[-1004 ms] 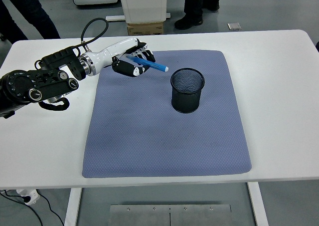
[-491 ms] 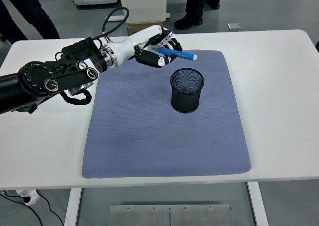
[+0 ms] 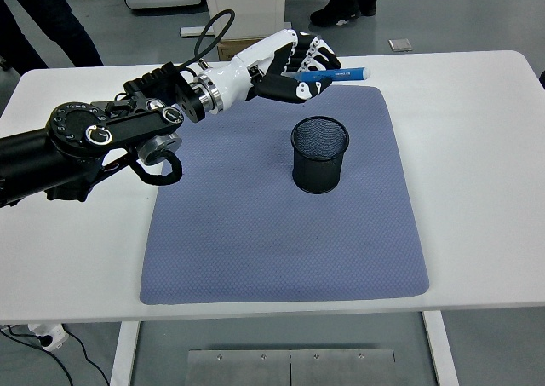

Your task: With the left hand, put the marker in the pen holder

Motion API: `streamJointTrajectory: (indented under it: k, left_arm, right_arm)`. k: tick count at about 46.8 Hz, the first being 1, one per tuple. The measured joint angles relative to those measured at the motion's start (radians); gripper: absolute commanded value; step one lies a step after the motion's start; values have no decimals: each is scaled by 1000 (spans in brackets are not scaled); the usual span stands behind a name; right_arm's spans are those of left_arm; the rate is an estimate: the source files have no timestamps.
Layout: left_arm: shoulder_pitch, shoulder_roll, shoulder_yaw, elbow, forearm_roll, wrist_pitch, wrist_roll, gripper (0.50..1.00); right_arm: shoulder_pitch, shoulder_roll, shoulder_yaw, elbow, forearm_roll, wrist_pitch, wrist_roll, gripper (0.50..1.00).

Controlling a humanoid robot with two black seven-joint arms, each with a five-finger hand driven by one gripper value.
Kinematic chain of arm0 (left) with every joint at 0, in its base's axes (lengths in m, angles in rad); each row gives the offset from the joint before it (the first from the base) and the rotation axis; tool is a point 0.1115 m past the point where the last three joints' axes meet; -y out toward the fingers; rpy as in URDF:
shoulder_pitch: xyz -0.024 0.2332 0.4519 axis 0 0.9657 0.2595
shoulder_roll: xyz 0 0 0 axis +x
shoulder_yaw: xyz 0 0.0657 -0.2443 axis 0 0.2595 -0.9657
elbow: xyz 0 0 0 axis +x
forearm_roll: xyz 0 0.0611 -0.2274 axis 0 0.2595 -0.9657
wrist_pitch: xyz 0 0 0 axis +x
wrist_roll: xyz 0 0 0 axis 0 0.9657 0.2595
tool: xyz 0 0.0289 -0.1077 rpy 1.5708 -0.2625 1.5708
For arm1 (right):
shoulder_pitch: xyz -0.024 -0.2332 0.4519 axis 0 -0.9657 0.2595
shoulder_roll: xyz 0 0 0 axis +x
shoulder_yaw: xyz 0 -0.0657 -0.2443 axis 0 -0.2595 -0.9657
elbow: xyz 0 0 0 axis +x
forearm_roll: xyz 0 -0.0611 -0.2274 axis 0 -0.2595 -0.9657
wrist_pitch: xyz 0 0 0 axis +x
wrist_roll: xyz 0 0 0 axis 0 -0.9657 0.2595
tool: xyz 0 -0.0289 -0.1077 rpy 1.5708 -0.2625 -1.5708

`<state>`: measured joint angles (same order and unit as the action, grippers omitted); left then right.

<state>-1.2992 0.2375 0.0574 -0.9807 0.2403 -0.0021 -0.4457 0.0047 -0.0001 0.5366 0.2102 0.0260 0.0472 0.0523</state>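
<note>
Up near the mat's (image 3: 281, 224) far edge, left hand (image 3: 294, 62) holds marker (image 3: 336, 76).

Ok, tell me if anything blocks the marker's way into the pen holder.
Nothing visible does. The left hand holds the blue marker lying roughly level, above and beyond the black mesh pen holder. The holder stands upright on the blue mat with its mouth open, and the mat around it carries nothing else.

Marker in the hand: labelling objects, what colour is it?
Blue marker with a white tip, held by the left hand, head view.
</note>
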Motion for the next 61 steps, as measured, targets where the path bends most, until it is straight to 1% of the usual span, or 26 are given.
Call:
streamJointTrajectory:
  k: [4, 10, 16, 21, 24, 31, 39, 61]
  left_arm:
    - [22, -9, -4, 0, -41, -12, -3, 500]
    - [76, -20, -53, 0, -72, -31, -20, 500]
    - [115, -36, -93, 0, -110, -36, -31, 500]
    - [137, -48, -116, 1, -129, -37, -55, 500]
    - [145, -56, -120, 1, -130, -37, -60, 500]
    - [169, -76, -129, 0, -132, -38, -62, 500]
    - [199, -84, -133, 0, -138, -37, -62, 500]
    - [228, -108, -139, 2, -168, -35, -62, 500]
  right_arm:
    - [0, 0, 0, 0, 0, 0, 0, 1000]
    - [0, 0, 0, 0, 0, -1, 0, 1000]
    - [0, 0, 0, 0, 0, -1, 0, 1000]
    - [0, 0, 0, 0, 0, -1, 0, 1000]
    - [0, 0, 0, 0, 0, -1, 0, 1000]
    - [0, 0, 0, 1, 0, -1, 0, 1000]
    - [0, 0, 0, 0, 1, -1, 0, 1000]
    - [0, 0, 0, 0, 0, -1, 0, 1000]
